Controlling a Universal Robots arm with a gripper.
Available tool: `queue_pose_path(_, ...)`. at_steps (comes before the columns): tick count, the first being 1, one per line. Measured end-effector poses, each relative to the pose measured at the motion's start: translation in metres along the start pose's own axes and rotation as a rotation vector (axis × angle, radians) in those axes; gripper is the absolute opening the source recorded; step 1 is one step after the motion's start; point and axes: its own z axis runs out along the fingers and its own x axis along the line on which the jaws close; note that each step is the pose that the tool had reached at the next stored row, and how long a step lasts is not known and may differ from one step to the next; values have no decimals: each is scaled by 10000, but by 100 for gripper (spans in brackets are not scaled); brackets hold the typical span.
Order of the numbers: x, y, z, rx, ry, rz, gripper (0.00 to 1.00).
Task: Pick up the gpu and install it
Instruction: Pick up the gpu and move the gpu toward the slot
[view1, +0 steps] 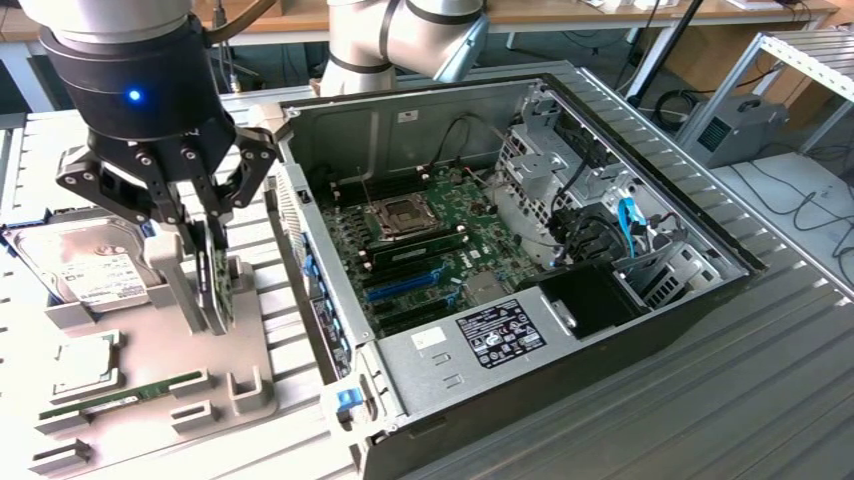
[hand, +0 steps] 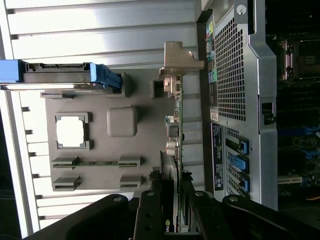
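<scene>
Jaws pinch narrowly on the upper edge of the gpu (view1: 219, 285), which stands on edge in its slot of the grey holder tray (view1: 251, 392), at the exterior view's left. The gripper (view1: 211, 250) looks to be at the pick-up step, with the card not yet lifted. Clearing the slot calls for a straight pull, I judge. The tray also holds a hard drive (view1: 87, 270), a processor (view1: 86, 365) and a memory stick (view1: 127, 392). At centre, the open computer case (view1: 674, 205) holds the motherboard (view1: 434, 225), its blue expansion slots (view1: 400, 287) unfilled.

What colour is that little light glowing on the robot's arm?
Blue. The light shows best in the exterior view.
</scene>
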Motion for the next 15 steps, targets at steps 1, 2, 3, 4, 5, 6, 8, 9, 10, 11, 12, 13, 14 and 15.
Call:
queue_pose_path(1,0,0,-5,1,1,0,26)
queue_pose_path(2,0,0,-7,0,-1,0,26)
queue_pose_path(3,0,0,-10,1,0,0,26)
queue_pose_path(4,0,0,-10,0,-1,0,26)
queue_pose_path(5,0,0,-13,1,0,0,26)
queue_pose_path(6,0,0,-15,1,-1,0,26)
queue_pose_path(8,-1,-1,-20,2,-1,0,26)
queue_pose_path(9,-1,-1,-22,3,-1,0,26)
queue_pose_path(10,-1,-1,-25,3,0,0,26)
queue_pose_path(11,-1,-1,-27,3,-1,0,26)
queue_pose_path(12,-1,-1,-30,3,-1,0,26)
queue_pose_path(13,-1,-1,-32,3,-1,0,26)
queue_pose_path(14,-1,-1,-35,4,-1,0,26)
queue_pose_path(15,-1,-1,-36,4,-1,0,26)
